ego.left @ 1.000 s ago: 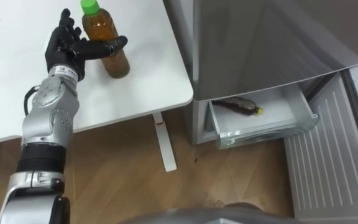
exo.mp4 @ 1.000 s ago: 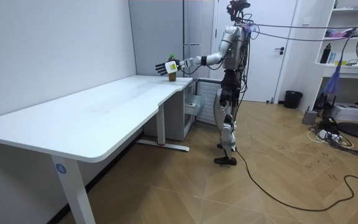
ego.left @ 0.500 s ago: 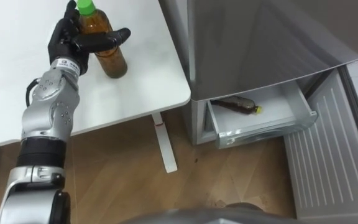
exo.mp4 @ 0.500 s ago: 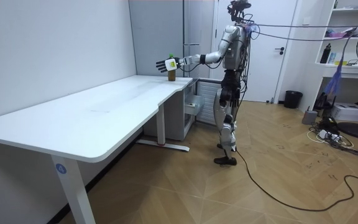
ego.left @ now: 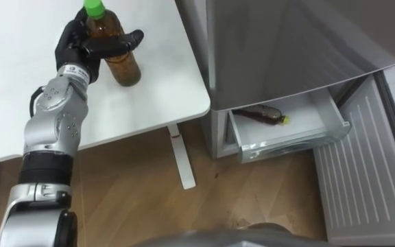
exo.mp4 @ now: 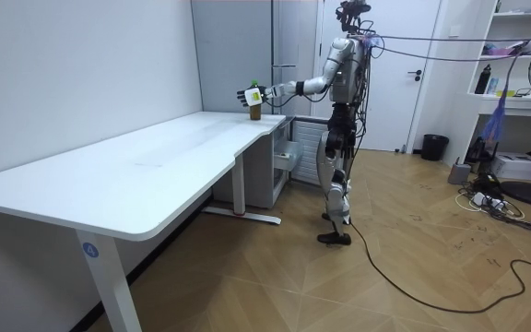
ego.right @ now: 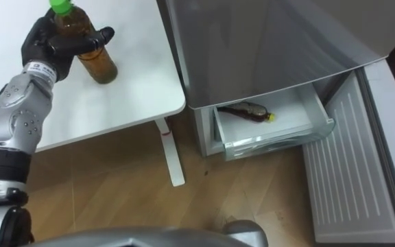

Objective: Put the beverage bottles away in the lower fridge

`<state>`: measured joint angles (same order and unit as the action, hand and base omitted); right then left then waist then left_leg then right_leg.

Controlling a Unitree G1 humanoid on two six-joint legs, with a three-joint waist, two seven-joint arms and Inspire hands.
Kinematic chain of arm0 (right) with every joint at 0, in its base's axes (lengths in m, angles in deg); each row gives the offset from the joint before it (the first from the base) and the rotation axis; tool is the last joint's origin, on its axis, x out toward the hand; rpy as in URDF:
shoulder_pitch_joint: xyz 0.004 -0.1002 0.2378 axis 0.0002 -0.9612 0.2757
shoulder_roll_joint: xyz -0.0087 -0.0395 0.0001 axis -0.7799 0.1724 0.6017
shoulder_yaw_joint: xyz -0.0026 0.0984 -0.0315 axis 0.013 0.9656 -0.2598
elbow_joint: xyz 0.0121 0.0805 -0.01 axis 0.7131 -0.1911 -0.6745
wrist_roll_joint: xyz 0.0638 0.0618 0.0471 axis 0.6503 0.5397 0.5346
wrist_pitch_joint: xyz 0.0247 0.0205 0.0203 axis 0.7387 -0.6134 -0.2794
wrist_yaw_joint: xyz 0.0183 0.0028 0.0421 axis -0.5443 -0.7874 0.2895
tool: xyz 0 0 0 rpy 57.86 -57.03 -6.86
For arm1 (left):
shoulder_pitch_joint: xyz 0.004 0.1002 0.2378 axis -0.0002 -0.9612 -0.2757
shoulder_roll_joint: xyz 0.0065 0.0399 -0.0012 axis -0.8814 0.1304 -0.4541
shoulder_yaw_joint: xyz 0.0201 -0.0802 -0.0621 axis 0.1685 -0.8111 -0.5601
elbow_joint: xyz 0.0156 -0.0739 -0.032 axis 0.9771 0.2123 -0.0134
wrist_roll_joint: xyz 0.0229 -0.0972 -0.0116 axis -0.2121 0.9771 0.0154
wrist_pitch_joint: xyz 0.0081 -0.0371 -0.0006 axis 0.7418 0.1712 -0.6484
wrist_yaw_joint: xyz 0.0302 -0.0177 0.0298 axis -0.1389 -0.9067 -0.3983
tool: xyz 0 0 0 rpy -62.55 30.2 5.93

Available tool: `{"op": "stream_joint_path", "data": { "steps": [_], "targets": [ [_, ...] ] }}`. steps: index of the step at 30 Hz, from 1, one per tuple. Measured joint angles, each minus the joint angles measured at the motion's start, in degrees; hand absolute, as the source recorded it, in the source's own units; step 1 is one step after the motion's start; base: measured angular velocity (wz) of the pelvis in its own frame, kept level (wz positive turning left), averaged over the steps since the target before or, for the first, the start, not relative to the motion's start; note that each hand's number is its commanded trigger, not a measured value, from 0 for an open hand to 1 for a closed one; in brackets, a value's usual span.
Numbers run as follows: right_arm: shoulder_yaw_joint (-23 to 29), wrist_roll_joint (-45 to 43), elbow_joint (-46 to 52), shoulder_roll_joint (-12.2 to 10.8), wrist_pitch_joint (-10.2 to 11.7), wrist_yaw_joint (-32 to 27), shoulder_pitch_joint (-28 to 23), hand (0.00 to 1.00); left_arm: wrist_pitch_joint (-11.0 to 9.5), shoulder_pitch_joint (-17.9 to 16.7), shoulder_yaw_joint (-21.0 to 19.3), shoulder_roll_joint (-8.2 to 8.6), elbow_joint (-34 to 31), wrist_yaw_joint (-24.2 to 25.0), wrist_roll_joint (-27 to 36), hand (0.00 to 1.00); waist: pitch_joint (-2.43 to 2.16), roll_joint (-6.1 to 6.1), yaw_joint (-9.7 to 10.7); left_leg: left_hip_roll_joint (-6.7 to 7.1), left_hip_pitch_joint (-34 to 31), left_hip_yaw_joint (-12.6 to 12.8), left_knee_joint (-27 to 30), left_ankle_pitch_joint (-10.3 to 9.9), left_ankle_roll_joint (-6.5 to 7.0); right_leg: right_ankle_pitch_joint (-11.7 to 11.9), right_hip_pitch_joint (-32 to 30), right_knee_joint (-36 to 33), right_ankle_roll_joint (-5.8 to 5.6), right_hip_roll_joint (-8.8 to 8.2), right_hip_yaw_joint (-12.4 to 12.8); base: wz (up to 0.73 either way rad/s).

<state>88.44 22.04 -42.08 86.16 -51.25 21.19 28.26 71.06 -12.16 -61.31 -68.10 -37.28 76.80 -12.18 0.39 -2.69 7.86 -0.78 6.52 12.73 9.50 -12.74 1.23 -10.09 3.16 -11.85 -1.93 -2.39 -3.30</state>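
Grey fridge [ego.left: 286, 48] beside a white table [ego.left: 19, 89], its lower drawer [ego.left: 300, 143] pulled open, robot's left hand [ego.left: 77, 48] curled round an upright green-capped tea bottle [ego.left: 123, 67] at the table's fridge-side end, second bottle [ego.left: 262, 116] lying in the drawer.

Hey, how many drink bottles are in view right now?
2. A green-capped tea bottle stands on the white table with the left hand curled round it; a yellow-capped bottle lies in the open fridge drawer. Others may be hidden inside the fridge.

Green-capped tea bottle [ego.left: 118, 51] upright on table [ego.left: 19, 89]; second bottle [ego.left: 260, 116] lying in fridge drawer [ego.left: 300, 137]
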Motion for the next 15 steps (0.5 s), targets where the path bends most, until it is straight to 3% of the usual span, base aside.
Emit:
{"op": "stream_joint_path", "data": {
  "steps": [15],
  "targets": [
    [-0.66, -0.01, 0.12, -0.08, 0.03, 0.11, -0.17, 0.00, 1.06, -0.01, 1.18, 0.00, 0.41, 1.06, -0.03, 1.00, 0.15, 0.44, 0.16, 0.03, 0.12, 0.03, 0.10, 0.02, 0.00, -0.01, 0.07, -0.07, -0.01, -0.05, 0.09, 0.00]
  ]
}}
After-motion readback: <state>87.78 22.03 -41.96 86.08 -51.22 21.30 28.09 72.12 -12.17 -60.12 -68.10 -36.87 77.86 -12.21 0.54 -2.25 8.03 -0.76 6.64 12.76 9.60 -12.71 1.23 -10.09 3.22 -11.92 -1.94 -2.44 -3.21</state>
